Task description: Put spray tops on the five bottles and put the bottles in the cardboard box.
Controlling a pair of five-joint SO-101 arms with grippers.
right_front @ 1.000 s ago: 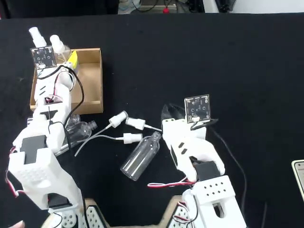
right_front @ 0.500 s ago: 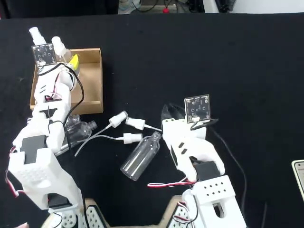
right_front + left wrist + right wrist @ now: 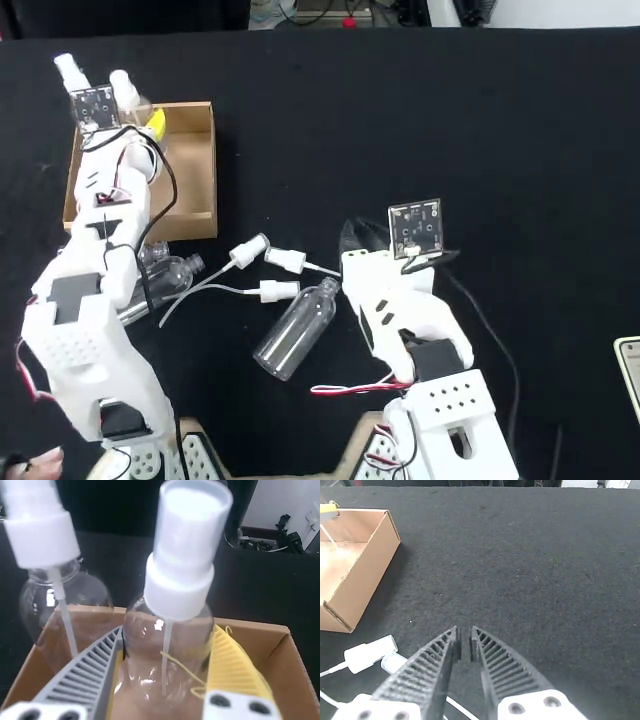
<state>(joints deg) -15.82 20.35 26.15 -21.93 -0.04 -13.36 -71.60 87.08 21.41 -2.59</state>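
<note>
Edging slightly farther over the brown cardboard box (image 3: 195, 170), the left gripper (image 3: 166, 640) is clamping a clear capped plastic bottle (image 3: 177, 600) beside a second capped bottle (image 3: 50, 580). At mid-table, three bare clear bottles (image 3: 172, 272) (image 3: 297, 327) and three white spray tops (image 3: 248, 250) (image 3: 285, 261) (image 3: 279, 291) are lying loose, waiting. Beside them the right gripper (image 3: 465, 642) is hovering nearly closed, holding nothing.

Bright even light; glints on bottle (image 3: 167, 645)
</note>
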